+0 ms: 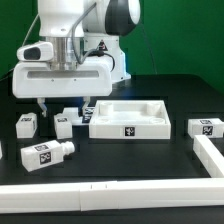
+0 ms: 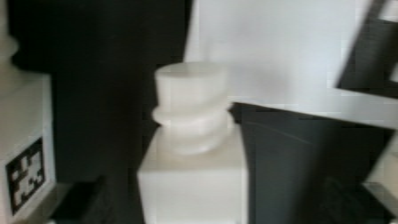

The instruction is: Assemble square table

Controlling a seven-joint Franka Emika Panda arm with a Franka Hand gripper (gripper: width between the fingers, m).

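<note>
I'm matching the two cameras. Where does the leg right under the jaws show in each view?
Exterior view: leg toward that view's left, just below the gripper.
Wrist view: leg mid-frame, upright, round peg up.
Shared landmark: probably the small tagged white piece behind the leg, the white area beyond it.

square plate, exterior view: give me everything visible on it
The square plate is white and plastic-looking, like a shallow tray with a raised rim. A black-and-white tag sits on its near wall. It lies flat on the black table, to the exterior view's right of the gripper, ungripped. Its corner sockets are visible as round shapes.
</note>
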